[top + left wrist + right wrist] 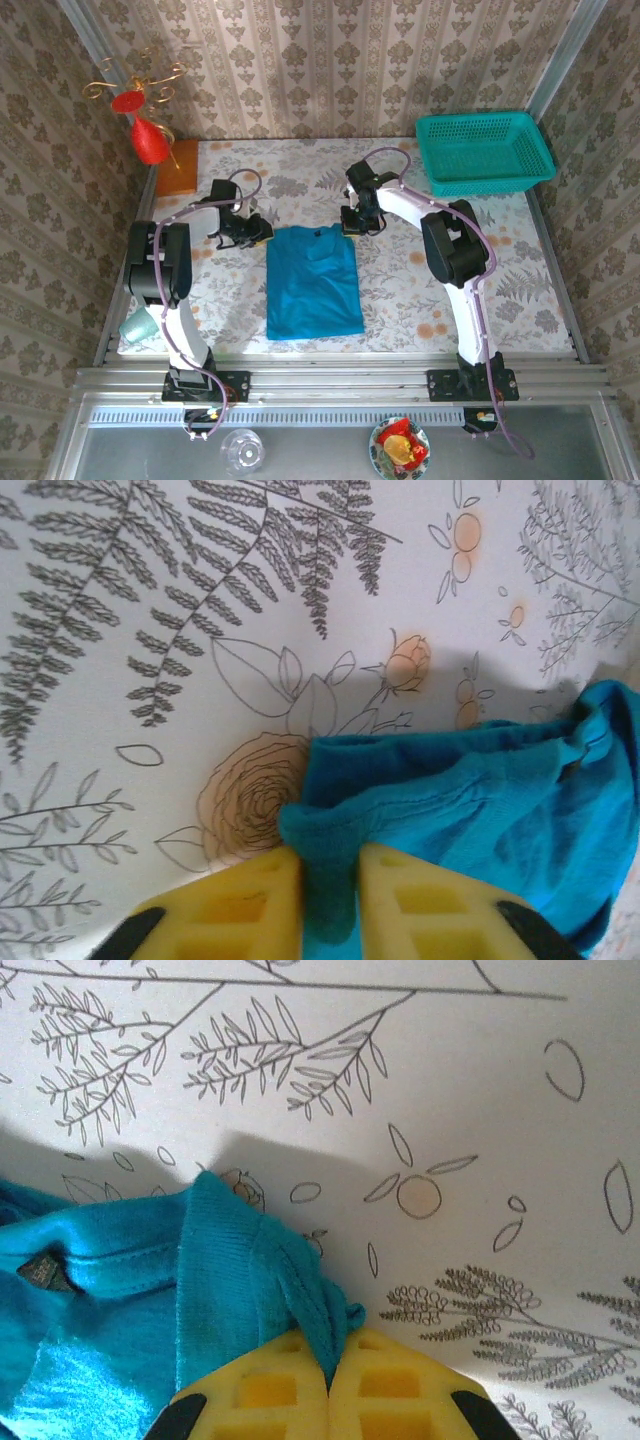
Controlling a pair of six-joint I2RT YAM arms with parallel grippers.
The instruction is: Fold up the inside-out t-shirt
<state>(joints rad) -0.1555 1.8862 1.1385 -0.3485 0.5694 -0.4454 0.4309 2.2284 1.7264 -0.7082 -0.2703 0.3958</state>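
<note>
The inside-out t-shirt (313,283) is bright blue and lies folded into a narrow rectangle mid-table, collar end at the far side. My left gripper (262,232) is at its far left corner. In the left wrist view the yellow fingers (240,905) pinch a bunched fold of the t-shirt (470,810), so the left gripper (330,855) is closing on it. My right gripper (350,222) is at the far right corner. It (330,1348) is shut tight on a hemmed edge of the t-shirt (130,1300); a small tag (42,1272) shows at the left.
A teal mesh basket (484,150) stands at the back right. A brown board (178,167) and a red ornament (148,135) are at the back left. A green cup (137,327) sits at the table's left edge. The floral tablecloth (450,280) covers the table.
</note>
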